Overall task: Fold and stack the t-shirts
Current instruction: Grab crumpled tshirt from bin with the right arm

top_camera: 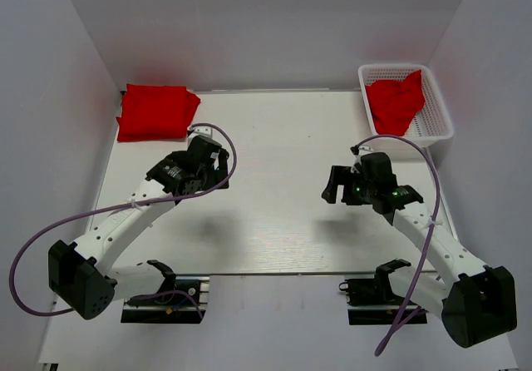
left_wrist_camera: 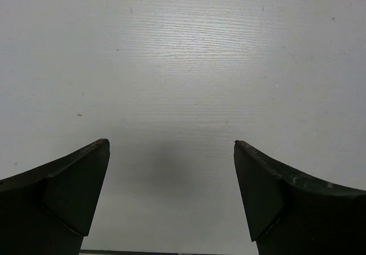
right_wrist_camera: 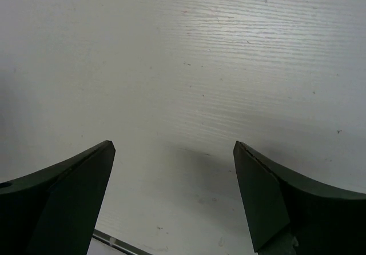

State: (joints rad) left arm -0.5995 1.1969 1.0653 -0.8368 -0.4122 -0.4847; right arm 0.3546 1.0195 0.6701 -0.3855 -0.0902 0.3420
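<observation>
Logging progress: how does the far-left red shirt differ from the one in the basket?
The left t-shirt is folded flat into a neat rectangle; the basket t-shirt is crumpled. The left t-shirt lies on the table; the other sits inside the white basket. Both are plain bright red.

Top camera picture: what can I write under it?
Left gripper and right gripper hang open; folded red t-shirt pile left, crumpled red t-shirt in white basket right.
</observation>
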